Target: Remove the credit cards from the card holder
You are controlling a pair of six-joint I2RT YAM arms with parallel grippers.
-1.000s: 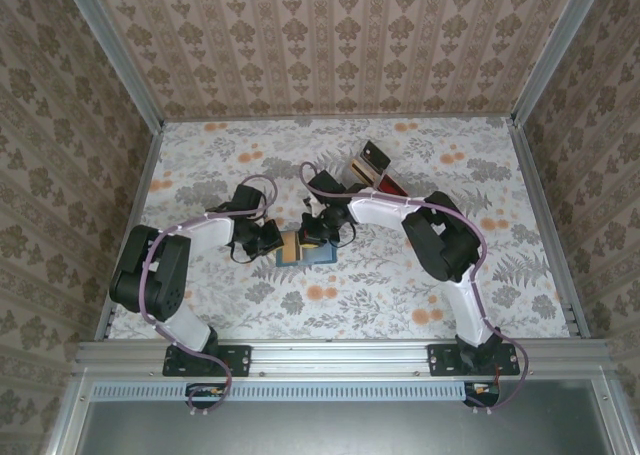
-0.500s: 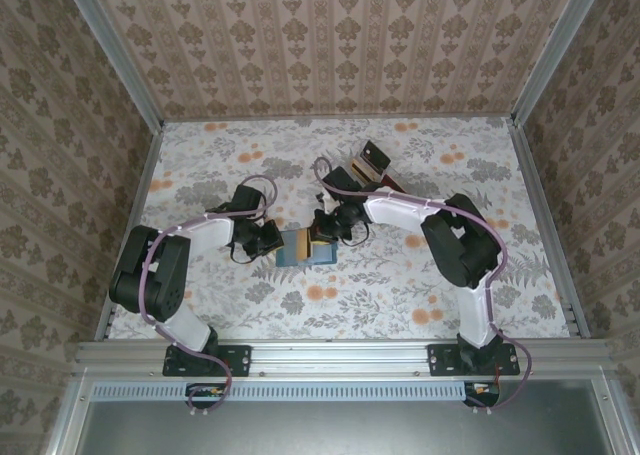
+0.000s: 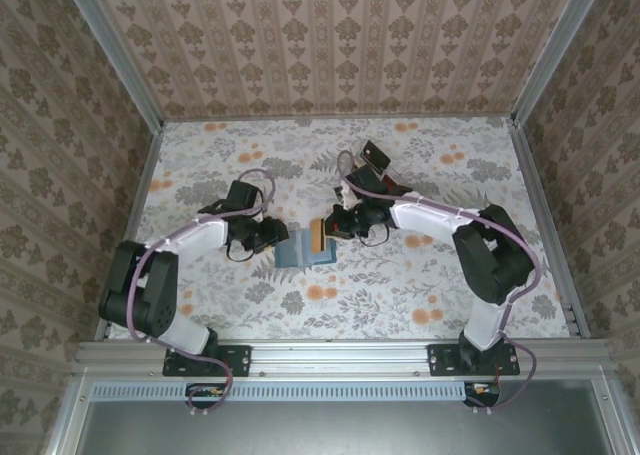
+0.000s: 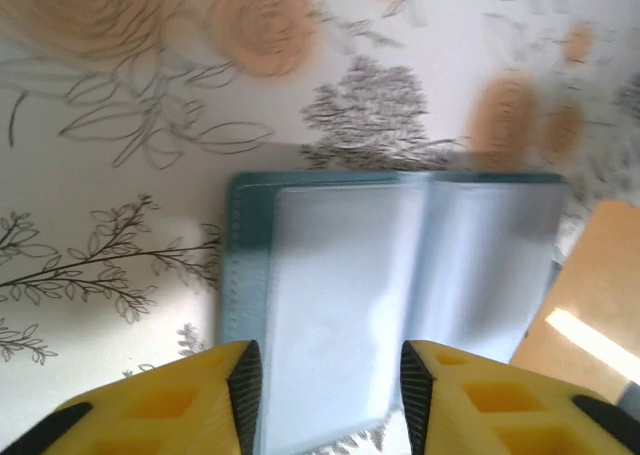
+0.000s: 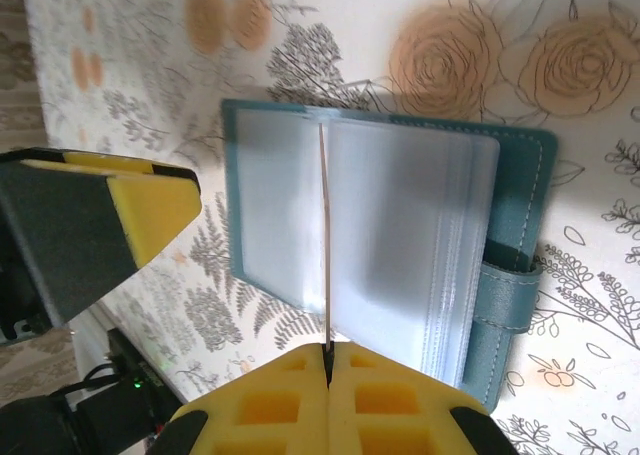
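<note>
The card holder [image 3: 300,250] lies open on the flowered table, teal outside and pale blue-grey inside [image 4: 390,275] [image 5: 400,245]. My right gripper [image 5: 328,353] is shut on a thin tan credit card [image 5: 324,255], seen edge-on above the holder's sleeves. From above, that card [image 3: 321,235] stands at the holder's right edge with the right gripper [image 3: 335,227] just beside it. My left gripper [image 4: 325,375] is open, its yellow fingers [image 4: 180,400] straddling the holder's near edge; from above it [image 3: 272,237] sits at the holder's left side. The card [image 4: 590,315] shows at the right of the left wrist view.
A small tray with dark and red contents [image 3: 375,165] stands behind the right arm. Metal rails [image 3: 545,225] and patterned walls bound the table. The left gripper's yellow and black finger [image 5: 90,225] shows at the left of the right wrist view.
The left gripper has opened and let go of the card holder. The right gripper has drawn back to the right with the card, lifting it off the holder.
</note>
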